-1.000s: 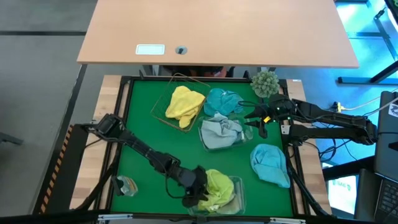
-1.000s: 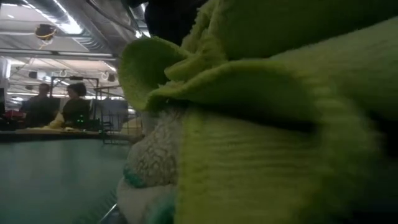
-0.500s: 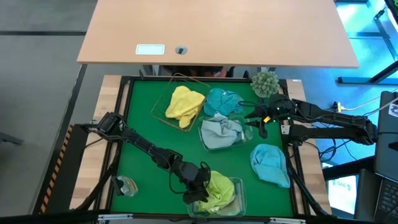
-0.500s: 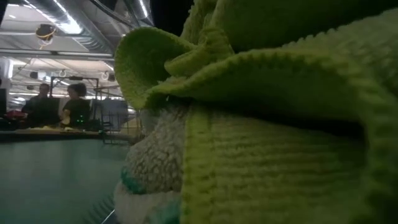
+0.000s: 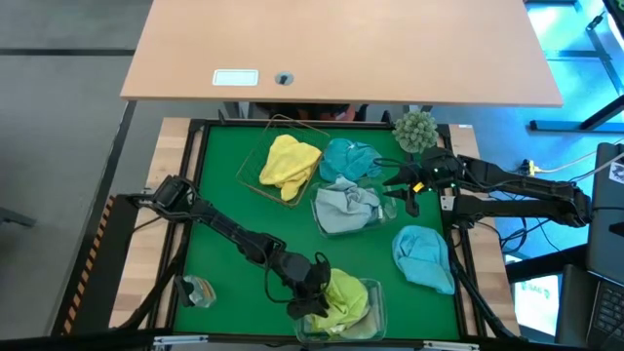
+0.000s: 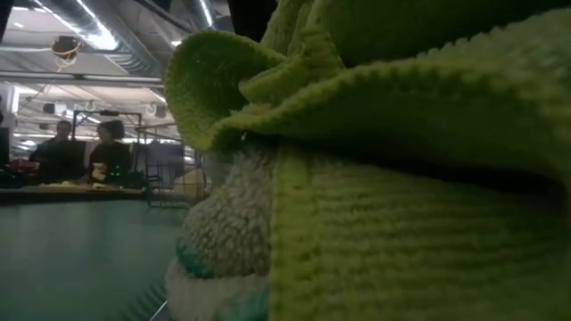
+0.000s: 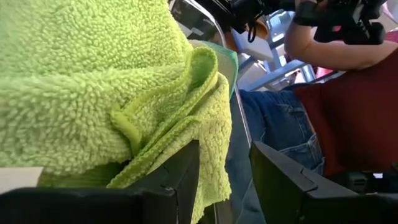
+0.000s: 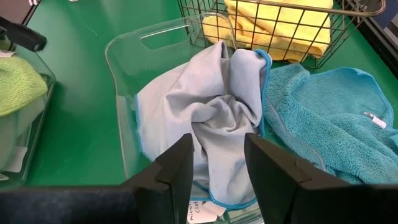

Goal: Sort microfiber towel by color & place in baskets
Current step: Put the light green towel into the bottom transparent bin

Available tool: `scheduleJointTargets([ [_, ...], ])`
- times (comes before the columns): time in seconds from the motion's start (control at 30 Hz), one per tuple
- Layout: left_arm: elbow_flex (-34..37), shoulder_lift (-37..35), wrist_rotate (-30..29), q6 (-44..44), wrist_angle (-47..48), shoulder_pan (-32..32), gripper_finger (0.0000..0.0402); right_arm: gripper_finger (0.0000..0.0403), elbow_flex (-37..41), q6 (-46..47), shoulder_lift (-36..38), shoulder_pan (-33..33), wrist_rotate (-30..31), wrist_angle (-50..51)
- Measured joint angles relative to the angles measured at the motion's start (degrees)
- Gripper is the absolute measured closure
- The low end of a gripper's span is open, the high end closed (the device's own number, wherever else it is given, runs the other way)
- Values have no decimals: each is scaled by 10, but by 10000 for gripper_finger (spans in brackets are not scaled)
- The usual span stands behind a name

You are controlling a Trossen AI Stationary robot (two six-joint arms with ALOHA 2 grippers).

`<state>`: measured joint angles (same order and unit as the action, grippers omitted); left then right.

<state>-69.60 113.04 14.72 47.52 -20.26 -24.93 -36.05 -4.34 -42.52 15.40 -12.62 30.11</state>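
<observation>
green felt covers the desk [image 5: 224, 195]. the landmark here is the clear tub [image 5: 375, 302] at the near edge of the desk. a lime green towel [image 5: 341, 297] lies heaped inside it. the left pincer [image 5: 310, 297] is at the edge of that tub, right against the lime towel. its fingers [image 7: 180, 177] stand apart with nothing between them, and the lime cloth just brushes the outside of one finger.

farther back from that tub sits a second clear tub [image 8: 124, 53] with a pale blue towel [image 5: 346, 207] crumpled in it. the right pincer [image 5: 395, 190] hangs just beside this second tub. its fingers [image 8: 177, 165] are apart and hold nothing.

behind the second tub is a brown wire basket [image 5: 255, 175] with a yellow towel [image 5: 290, 164] in it. a teal towel [image 5: 348, 158] lies beside the basket, touching the pale blue one. another light blue towel [image 5: 424, 255] lies flat on the felt, near the first tub on the right arm's side.

a fuzzy ball plant [image 5: 416, 129] stands at the far corner of the desk.
</observation>
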Motion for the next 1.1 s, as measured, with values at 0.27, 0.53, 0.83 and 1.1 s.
scheduleJointTargets([
  [0.27, -1, -59, -10, -14, 36, -1, 266, 258, 0, 0, 0, 0, 0, 0],
  [0.53, -1, -94, -62, -14, 81, 13, 266, 258, 0, 0, 0, 0, 0, 0],
  [0.83, -1, -93, -169, 14, 162, 52, 266, 258, 0, 0, 0, 0, 0, 0],
  [1.1, -1, -92, -188, 15, 169, 54, 266, 258, 0, 0, 0, 0, 0, 0],
])
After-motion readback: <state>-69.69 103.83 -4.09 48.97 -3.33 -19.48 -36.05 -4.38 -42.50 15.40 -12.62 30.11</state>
